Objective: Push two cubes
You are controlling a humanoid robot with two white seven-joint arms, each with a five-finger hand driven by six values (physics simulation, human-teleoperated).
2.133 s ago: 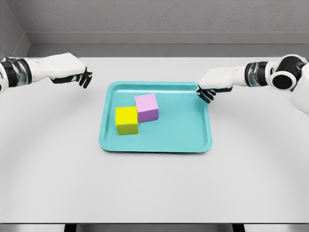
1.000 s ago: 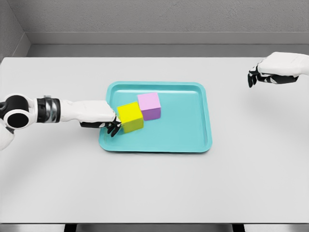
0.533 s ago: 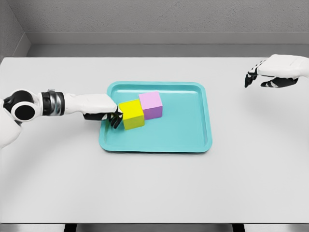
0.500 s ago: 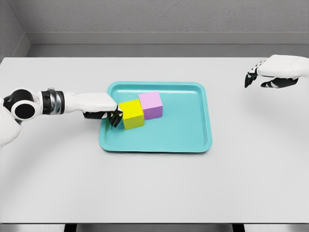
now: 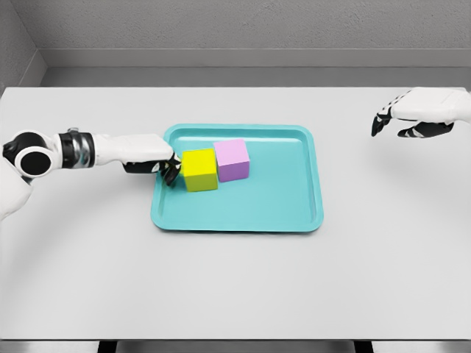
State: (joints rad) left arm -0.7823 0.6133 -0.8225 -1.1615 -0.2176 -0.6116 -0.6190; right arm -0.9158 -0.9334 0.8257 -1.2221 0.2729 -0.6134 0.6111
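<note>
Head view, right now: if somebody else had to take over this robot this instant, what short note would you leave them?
Left robot hand: fingers curled, holding nothing, pressed against the left face of the yellow cube.
Right robot hand: open, hovering over the table's far right, away from the job.
Yellow cube touches the pink cube; both sit in the left half of the teal tray.
Done: contact made, cubes lined up side by side.
Left: probably continue pushing the pair rightward; how far is unclear.
</note>
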